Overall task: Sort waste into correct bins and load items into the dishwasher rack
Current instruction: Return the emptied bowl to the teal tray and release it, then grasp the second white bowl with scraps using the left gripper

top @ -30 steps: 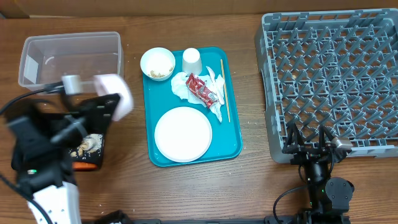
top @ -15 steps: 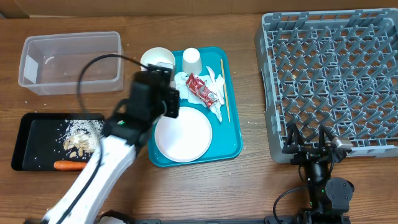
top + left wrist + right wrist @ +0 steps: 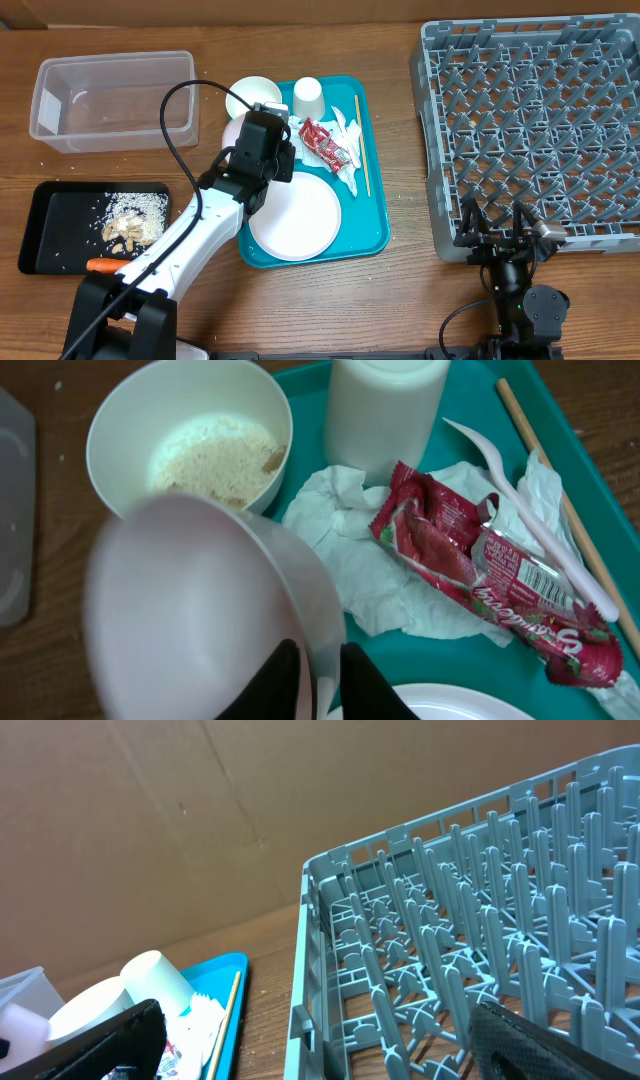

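My left gripper [image 3: 258, 150] [image 3: 322, 665] hangs over the teal tray's left part, opening at the rim of an empty white bowl [image 3: 200, 610] [image 3: 231, 133]. Behind it sit a second bowl [image 3: 252, 95] [image 3: 190, 445] holding rice, the white cup [image 3: 308, 97] [image 3: 385, 405], a red wrapper [image 3: 325, 143] [image 3: 490, 560] on crumpled napkins [image 3: 345, 565], and a white spoon [image 3: 530, 520]. The plate [image 3: 300, 215] lies at the tray's front. The black tray [image 3: 60, 205] holds crumbs [image 3: 130, 225] and a carrot [image 3: 110, 266]. My right gripper [image 3: 497, 225] [image 3: 325, 1040] stands open at the grey rack's [image 3: 540, 120] front edge.
The clear tub [image 3: 110, 95] stands at the back left. A wooden stick [image 3: 362, 145] lies along the right side of the teal tray [image 3: 370, 235]. The left arm's cable loops over the table between the tub and the tray.
My left arm has swung right from above the black tray to the teal tray, carrying the bowl. Crumbs now show in the black tray. The right arm has not moved.
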`<state>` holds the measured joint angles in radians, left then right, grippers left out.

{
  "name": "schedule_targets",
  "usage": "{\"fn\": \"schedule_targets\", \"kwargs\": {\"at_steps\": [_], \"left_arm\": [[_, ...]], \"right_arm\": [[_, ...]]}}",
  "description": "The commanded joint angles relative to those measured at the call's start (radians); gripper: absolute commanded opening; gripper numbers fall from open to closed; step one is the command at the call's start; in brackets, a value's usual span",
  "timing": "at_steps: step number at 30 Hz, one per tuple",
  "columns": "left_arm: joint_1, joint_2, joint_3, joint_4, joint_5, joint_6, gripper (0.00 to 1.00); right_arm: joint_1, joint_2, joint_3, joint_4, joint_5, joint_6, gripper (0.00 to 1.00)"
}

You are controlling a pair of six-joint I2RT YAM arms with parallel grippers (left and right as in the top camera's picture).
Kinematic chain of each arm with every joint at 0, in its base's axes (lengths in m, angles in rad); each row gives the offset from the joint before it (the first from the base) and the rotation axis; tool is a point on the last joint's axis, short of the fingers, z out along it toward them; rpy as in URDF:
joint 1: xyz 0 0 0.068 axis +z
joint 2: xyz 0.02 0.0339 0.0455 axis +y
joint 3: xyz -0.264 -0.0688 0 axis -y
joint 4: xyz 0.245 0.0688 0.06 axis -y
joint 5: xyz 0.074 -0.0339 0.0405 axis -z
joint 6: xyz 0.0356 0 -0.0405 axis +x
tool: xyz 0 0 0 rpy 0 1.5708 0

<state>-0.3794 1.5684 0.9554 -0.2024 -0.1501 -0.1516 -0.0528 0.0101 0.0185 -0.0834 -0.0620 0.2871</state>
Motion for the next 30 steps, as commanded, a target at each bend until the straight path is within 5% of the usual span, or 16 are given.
{"fn": "schedule_targets", "kwargs": {"at_steps": [1, 4, 7, 11, 14, 23, 30], "left_arm": [[-0.003, 0.011, 0.014, 0.008, 0.013, 0.017, 0.27], [-0.003, 0.011, 0.014, 0.005, 0.013, 0.018, 0.36], [-0.003, 0.008, 0.022, 0.013, 0.009, 0.038, 0.57], [0.000, 0.006, 0.096, 0.002, -0.025, 0.076, 0.59], [0.000, 0.032, 0.240, -0.147, 0.020, 0.159, 0.76], [0.054, 0.324, 0.807, -0.665, 0.021, 0.159, 0.79], [0.145, 0.459, 0.864, -0.660, 0.198, 0.169, 0.76]], "right_arm": [[-0.006, -0.007, -0.010, 0.003, 0.012, -0.003, 1.00], [-0.006, -0.007, -0.010, 0.003, 0.012, -0.003, 1.00], [-0.006, -0.007, -0.010, 0.003, 0.012, -0.003, 1.00], [-0.006, -0.007, -0.010, 0.003, 0.012, -0.003, 1.00], [-0.006, -0.007, -0.010, 0.003, 0.012, -0.003, 1.00], [-0.006, -0.007, -0.010, 0.003, 0.012, -0.003, 1.00], [-0.006, -0.007, -0.010, 0.003, 0.012, -0.003, 1.00]]}}
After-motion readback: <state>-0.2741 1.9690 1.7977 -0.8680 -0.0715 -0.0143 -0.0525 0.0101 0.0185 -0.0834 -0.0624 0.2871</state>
